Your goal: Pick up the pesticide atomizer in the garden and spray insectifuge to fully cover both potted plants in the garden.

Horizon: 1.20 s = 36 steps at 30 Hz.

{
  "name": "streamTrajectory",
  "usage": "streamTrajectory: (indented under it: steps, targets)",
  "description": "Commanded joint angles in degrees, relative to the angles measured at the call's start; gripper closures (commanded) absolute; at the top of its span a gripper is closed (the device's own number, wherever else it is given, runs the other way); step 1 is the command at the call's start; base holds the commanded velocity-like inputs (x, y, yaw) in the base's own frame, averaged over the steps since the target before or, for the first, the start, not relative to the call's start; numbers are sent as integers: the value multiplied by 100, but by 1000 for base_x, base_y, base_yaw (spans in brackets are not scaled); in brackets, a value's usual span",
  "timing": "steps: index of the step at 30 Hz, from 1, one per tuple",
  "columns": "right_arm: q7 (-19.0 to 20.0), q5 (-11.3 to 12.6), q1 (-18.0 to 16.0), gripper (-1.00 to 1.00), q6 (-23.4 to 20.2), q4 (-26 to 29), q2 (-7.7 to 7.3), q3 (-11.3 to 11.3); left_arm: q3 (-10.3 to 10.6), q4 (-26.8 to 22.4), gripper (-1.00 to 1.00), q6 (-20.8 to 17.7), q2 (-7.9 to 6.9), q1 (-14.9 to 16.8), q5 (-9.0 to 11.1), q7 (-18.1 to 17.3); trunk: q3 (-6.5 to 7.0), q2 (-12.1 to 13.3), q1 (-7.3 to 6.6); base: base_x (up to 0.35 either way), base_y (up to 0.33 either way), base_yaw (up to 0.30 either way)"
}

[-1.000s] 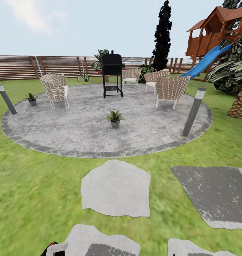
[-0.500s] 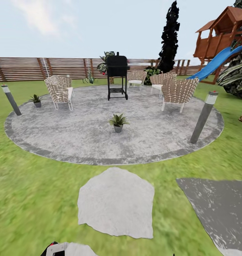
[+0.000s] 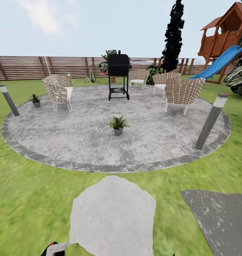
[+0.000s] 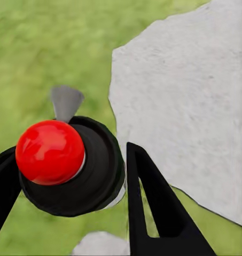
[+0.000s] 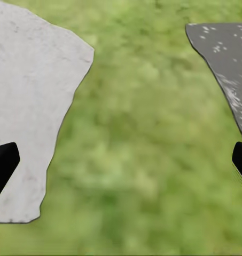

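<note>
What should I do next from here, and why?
Probably keep rolling forward over the pale stepping stone toward the nearer potted plant mid-patio. The left gripper already holds the atomizer, the right gripper is open, and both plants, including the one by the chair, look too far to spray.

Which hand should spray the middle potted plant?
Left. The left hand grips the pesticide atomizer between its fingers; the right hand is open and empty over grass. The potted plant stands ahead on the patio.

plain black tapered fingers (image 4: 153, 208)
</note>
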State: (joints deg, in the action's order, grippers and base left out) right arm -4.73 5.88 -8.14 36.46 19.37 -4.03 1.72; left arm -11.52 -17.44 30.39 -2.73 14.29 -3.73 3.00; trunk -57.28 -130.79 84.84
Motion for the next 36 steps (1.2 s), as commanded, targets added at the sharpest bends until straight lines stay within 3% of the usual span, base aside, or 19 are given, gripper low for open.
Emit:
streamTrajectory:
  steps: [1, 16, 36]
  targets:
    - [7, 54, -3, -100, 19, -3, -2, 21, -8, 4, 100, 19, 1, 3, -40, 32, -5, -2, 2, 338, -108, 0]
    - [7, 54, -3, -100, 19, -3, -2, 21, -8, 4, 100, 19, 1, 2, -40, 30, -5, -2, 2, 338, -128, 14]
    - [7, 54, -3, -100, 19, -3, -2, 21, -8, 4, 100, 19, 1, 3, -40, 32, -5, -2, 2, 338, -139, 259]
